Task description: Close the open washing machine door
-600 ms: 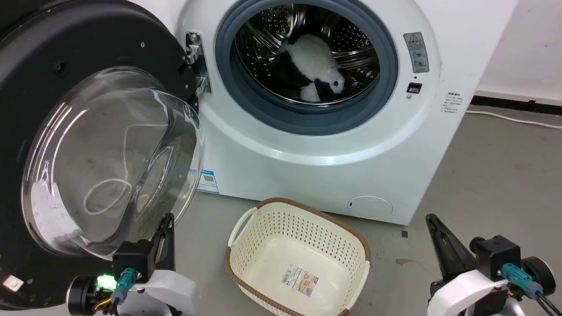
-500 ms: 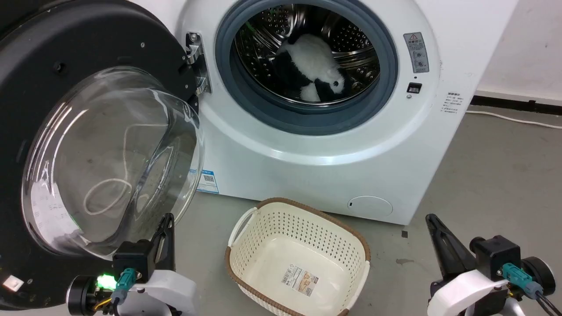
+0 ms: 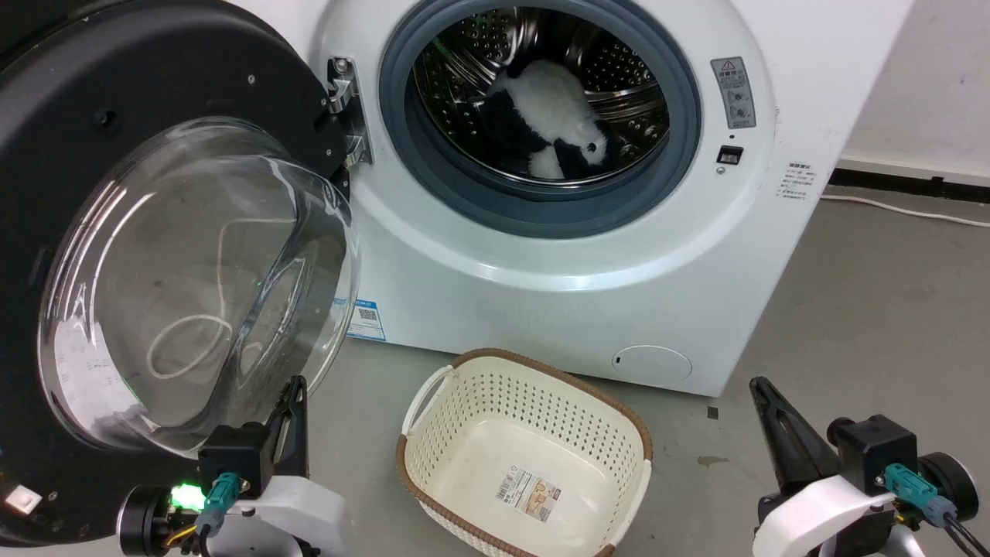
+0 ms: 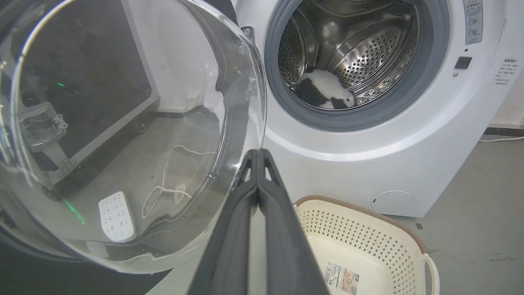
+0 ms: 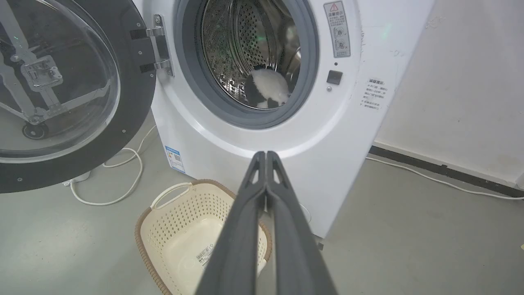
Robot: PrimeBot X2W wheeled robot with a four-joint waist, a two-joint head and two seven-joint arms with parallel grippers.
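Left claw (image 3: 296,383) near, perhaps against, leftward-swung door (image 3: 155,77)

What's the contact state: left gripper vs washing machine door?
Cannot tell. In the left wrist view the tip of the left gripper overlaps the glass edge of the washing machine door; the head view overlaps likewise. Neither shows gap or contact.

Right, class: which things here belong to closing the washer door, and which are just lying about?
Job: round black-rimmed door with bulging clear glass window, open; white boxy front-loading washing machine; left gripper, shut, nearest the door.
Lying about: cream perforated plastic basket; black-and-white plush toy inside the machine; white floor cable.
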